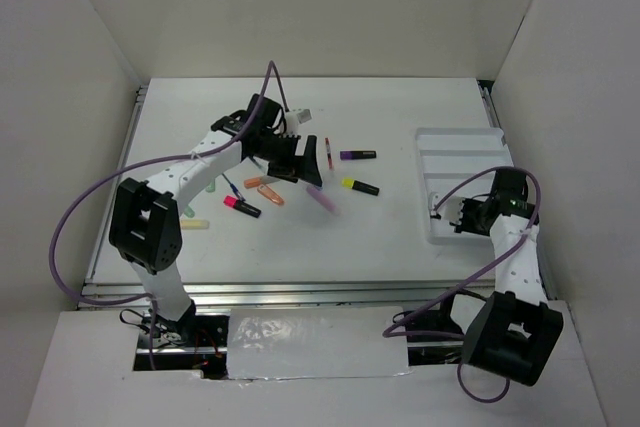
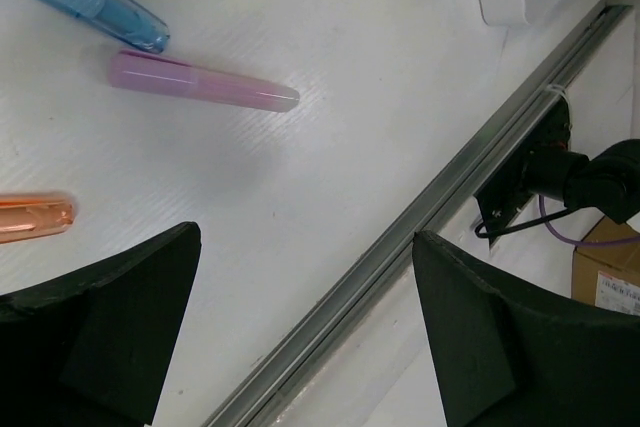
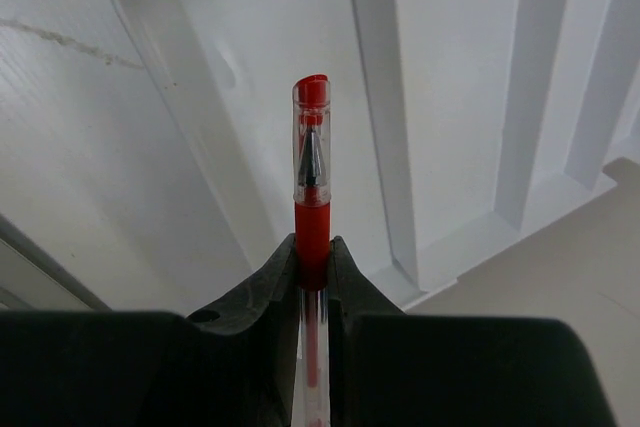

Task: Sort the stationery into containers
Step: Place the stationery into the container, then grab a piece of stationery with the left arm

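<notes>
Well left of the white tray (image 1: pixel 450 162), the left claw (image 2: pixel 305 327) is spread wide, with nothing held. Over the tray's near-left compartment the right claw (image 3: pixel 313 247) is clamped on a red pen (image 3: pixel 311 147), its long axis set nearly along that compartment's length.

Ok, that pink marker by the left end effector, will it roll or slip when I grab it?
Probably rolls: the pink marker is a smooth round tube lying flat on the table. Likely stiff and light, being a short plastic barrel. Its glossy tapered end may slip, so grip mid-barrel.
</notes>
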`<state>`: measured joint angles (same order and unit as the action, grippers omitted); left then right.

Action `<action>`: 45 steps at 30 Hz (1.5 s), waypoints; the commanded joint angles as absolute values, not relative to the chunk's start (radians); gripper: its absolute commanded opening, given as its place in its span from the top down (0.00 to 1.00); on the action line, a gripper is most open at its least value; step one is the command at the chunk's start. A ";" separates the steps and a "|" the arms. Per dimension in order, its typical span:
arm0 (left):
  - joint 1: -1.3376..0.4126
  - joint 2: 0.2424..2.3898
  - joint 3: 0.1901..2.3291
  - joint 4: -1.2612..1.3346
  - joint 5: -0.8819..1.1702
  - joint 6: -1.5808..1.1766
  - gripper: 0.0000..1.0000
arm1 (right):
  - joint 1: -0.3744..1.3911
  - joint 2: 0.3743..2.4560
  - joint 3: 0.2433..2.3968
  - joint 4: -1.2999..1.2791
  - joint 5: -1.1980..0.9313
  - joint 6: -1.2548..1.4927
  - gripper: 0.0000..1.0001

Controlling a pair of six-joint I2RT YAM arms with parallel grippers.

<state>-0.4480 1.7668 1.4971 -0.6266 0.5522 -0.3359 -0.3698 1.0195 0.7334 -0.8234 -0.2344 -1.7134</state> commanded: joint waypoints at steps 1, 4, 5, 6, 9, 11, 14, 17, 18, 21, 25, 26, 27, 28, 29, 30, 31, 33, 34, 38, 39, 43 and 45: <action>-0.413 1.778 1.480 -0.594 0.538 -0.328 0.01 | -0.379 1.046 0.709 -0.804 -0.284 -1.973 0.91; -0.387 1.772 1.462 -0.577 0.535 -0.337 0.01 | -0.380 1.081 0.686 -0.749 -0.285 -2.000 0.88; -0.380 1.772 1.462 -0.577 0.538 -0.337 0.01 | -0.377 1.103 0.683 -0.738 -0.282 -2.008 0.86; -0.373 1.772 1.460 -0.580 0.540 -0.336 0.01 | -0.376 1.112 0.678 -0.732 -0.279 -2.009 0.85; -0.359 1.775 1.457 -0.581 0.540 -0.330 0.01 | -0.368 1.144 0.669 -0.680 -0.253 -2.014 0.78; -0.354 1.773 1.454 -0.575 0.526 -0.330 0.01 | -0.368 1.158 0.661 -0.655 -0.249 -2.016 0.74; -0.353 1.772 1.454 -0.560 0.477 -0.339 0.01 | -0.368 1.172 0.673 -0.649 -0.253 -2.011 0.66; -0.365 1.770 1.459 -0.540 0.404 -0.365 0.01 | -0.368 1.172 0.670 -0.637 -0.259 -2.010 0.54; -0.370 1.773 1.463 -0.528 0.349 -0.371 0.01 | -0.368 1.170 0.670 -0.634 -0.262 -2.010 0.53; -0.400 1.784 1.494 -0.502 0.195 -0.406 0.04 | -0.376 1.160 0.680 -0.655 -0.273 -1.997 0.52; -0.465 1.885 1.601 -0.491 0.006 -0.439 0.07 | -0.390 1.115 0.744 -0.722 -0.372 -1.894 0.53; -0.486 1.913 1.668 -0.502 -0.042 -0.458 0.07 | -0.390 1.105 0.779 -0.730 -0.400 -1.853 0.53; -0.498 1.942 1.705 -0.526 -0.093 -0.474 0.07 | -0.382 1.100 0.801 -0.748 -0.425 -1.806 0.53; -0.508 2.010 1.750 -0.544 -0.112 -0.488 0.08 | -0.379 1.089 0.846 -0.756 -0.448 -1.708 0.53; -0.526 2.049 1.837 -0.572 -0.124 -0.492 0.09 | -0.373 1.083 0.865 -0.773 -0.489 -1.663 0.53; -0.532 2.080 1.871 -0.572 -0.124 -0.497 0.09 | -0.370 1.080 0.885 -0.772 -0.511 -1.611 0.53; -0.540 2.135 1.903 -0.581 -0.155 -0.518 0.11 | -0.368 1.077 0.911 -0.769 -0.529 -1.515 0.53; -0.552 2.180 1.965 -0.571 -0.172 -0.534 0.13 | -0.365 1.062 0.933 -0.753 -0.575 -1.429 0.53; -0.558 2.218 1.982 -0.560 -0.187 -0.547 0.16 | -0.361 1.055 0.948 -0.749 -0.590 -1.358 0.53; -0.571 2.310 2.046 -0.526 -0.219 -0.543 0.25 | -0.345 1.034 0.976 -0.745 -0.635 -1.243 0.53; -0.571 2.328 2.055 -0.528 -0.228 -0.545 0.27 | -0.344 1.028 0.977 -0.744 -0.638 -1.215 0.53; -0.563 2.404 2.095 -0.515 -0.238 -0.552 0.29 | -0.336 1.012 0.965 -0.753 -0.641 -1.207 0.52; -0.563 2.424 2.100 -0.503 -0.232 -0.549 0.30 | -0.337 0.999 0.945 -0.747 -0.634 -1.216 0.52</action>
